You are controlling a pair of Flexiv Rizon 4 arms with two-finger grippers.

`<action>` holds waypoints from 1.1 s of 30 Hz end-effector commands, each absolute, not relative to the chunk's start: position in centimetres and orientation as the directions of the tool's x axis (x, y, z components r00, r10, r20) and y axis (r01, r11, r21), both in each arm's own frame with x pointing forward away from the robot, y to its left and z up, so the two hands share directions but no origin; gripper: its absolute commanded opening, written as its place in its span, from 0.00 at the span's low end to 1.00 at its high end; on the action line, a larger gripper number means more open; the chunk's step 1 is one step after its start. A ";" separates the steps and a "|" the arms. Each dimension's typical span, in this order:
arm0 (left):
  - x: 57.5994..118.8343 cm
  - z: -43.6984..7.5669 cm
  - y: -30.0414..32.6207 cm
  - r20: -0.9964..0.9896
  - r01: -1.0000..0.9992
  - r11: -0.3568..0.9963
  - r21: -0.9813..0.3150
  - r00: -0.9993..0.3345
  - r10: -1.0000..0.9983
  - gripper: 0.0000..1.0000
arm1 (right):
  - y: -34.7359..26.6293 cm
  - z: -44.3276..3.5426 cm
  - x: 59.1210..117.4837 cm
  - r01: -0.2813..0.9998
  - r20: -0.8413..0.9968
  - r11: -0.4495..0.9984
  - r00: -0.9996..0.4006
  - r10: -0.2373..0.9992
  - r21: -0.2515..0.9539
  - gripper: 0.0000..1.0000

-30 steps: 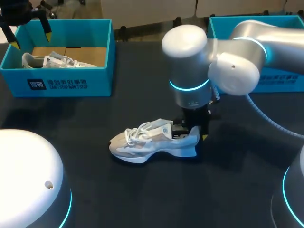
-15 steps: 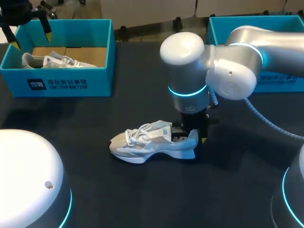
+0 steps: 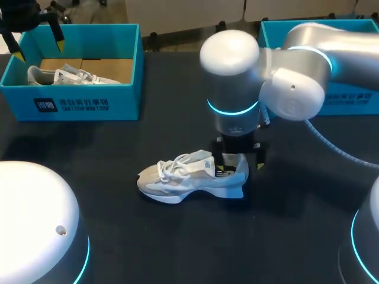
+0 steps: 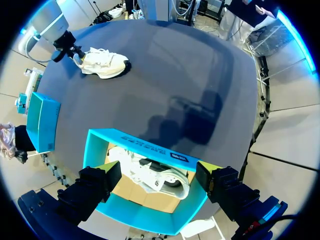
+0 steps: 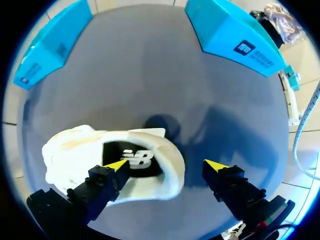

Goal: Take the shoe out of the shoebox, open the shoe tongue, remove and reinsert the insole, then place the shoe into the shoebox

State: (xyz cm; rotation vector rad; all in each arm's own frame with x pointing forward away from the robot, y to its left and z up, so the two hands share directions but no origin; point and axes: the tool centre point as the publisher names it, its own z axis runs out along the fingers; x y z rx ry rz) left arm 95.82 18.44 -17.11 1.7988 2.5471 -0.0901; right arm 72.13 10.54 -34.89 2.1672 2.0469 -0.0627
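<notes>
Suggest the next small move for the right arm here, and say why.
Probably raise the right tool slightly and move it clear of the shoe at its heel rim. The fingers stand open, one tip over the opening and the other outside the heel, so nothing is held now.

The shoe (image 3: 189,177) on the dark grey table (image 3: 118,236) is off-white with pale beige panels, white laces and a white sole, and its black insole (image 5: 135,160) bears a white mark. The left shoebox (image 3: 77,103) and the right shoebox (image 3: 361,102) are bright teal with dark blue labels printed in white; the left one shows a brown cardboard lining (image 3: 100,66) and a second shoe (image 3: 65,76) in white and pale grey. The right arm (image 3: 296,77) is silver-white with a glowing cyan ring, and the right gripper (image 5: 165,164) and left gripper (image 4: 157,167) are black with yellow tips.
</notes>
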 end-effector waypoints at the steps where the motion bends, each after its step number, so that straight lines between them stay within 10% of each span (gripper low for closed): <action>1: 95.7 -17.1 18.5 -0.051 0.942 0.333 -0.031 -0.334 0.941 1.00 | 9.2 -32.1 71.4 0.994 -0.077 -0.038 0.047 0.996 0.107 1.00; 17: 95.7 -17.1 18.5 -0.051 0.942 0.333 -0.031 -0.334 0.941 1.00 | 10.7 -27.0 71.7 0.867 0.016 0.479 -0.485 0.874 0.139 1.00; 33: 95.7 -17.1 18.5 -0.051 0.942 0.333 -0.031 -0.334 0.941 1.00 | 10.7 -26.8 71.8 0.870 -0.001 0.473 -0.477 0.879 0.139 1.00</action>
